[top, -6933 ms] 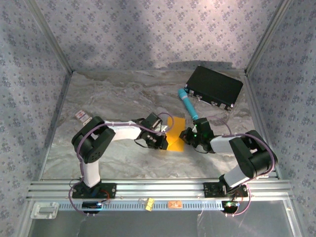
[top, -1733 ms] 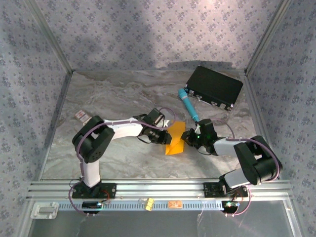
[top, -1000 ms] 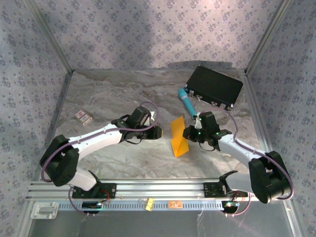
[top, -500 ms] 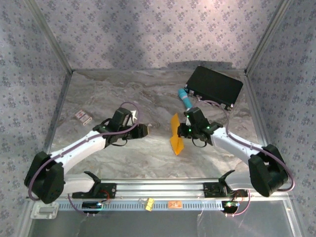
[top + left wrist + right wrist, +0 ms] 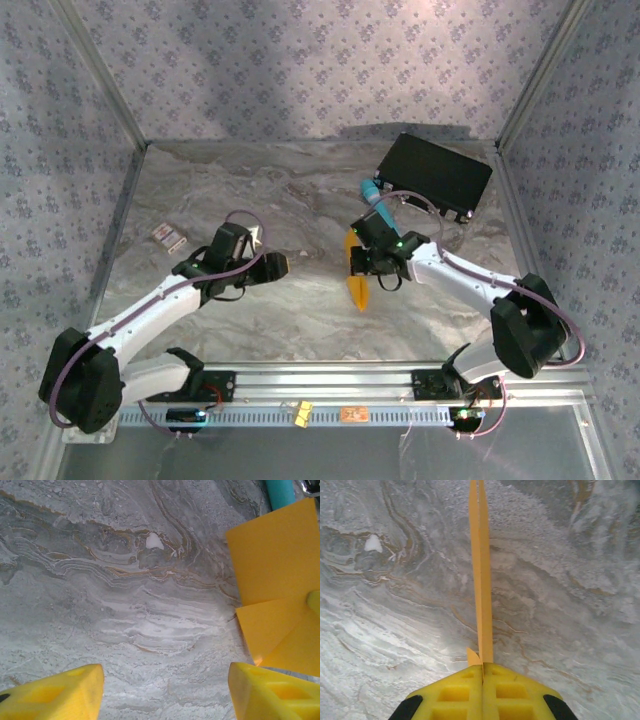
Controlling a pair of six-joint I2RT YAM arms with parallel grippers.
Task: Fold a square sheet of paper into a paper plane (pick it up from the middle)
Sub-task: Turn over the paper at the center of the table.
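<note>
The square sheet of paper (image 5: 357,280) is bright orange-yellow, folded along creases and held upright on edge above the marble table (image 5: 240,190). My right gripper (image 5: 363,262) is shut on its middle. In the right wrist view the paper (image 5: 481,580) runs straight away from the closed gripper (image 5: 483,667), seen edge-on as a thin strip. My left gripper (image 5: 276,266) stands open to the left of the paper, apart from it. Its fingers (image 5: 275,692) are spread with only bare table between them, and the folded paper (image 5: 277,575) shows at the right.
A teal cylinder (image 5: 377,198) lies just behind the paper, its end (image 5: 280,491) at the top right of the left wrist view. A black box (image 5: 433,175) sits at the back right. A small white-and-red card (image 5: 168,237) lies at the left. Patterned walls enclose the table.
My left arm has pulled back to the left, away from the paper, and its jaws have spread. The right gripper has carried the paper up, turning it edge-on.
</note>
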